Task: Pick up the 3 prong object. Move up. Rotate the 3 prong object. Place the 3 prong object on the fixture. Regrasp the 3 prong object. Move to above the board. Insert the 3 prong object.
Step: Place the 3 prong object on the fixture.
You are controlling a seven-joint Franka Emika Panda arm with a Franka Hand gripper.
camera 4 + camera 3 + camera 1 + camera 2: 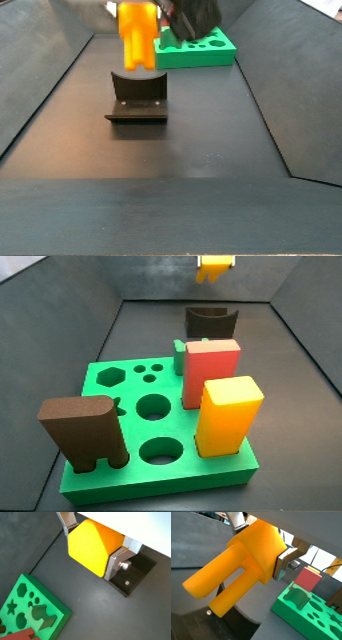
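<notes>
My gripper (91, 544) is shut on the 3 prong object (90, 549), a yellow-orange piece with a pointed end. Its silver fingers (115, 563) press on both flanks. In the wrist view that shows the prongs, the 3 prong object (231, 577) sticks well out of the gripper (261, 544). In both side views the piece (213, 270) (135, 38) hangs in the air over the dark fixture (210, 322) (138, 92), prongs pointing down. The green board (127, 381) (201, 50) (47, 619) lies beside the fixture.
A red block (210, 371), a tall yellow-orange block (227, 414) and a brown block with legs (83, 431) stand in the board. Dark sloping walls (54, 90) enclose the floor on both sides.
</notes>
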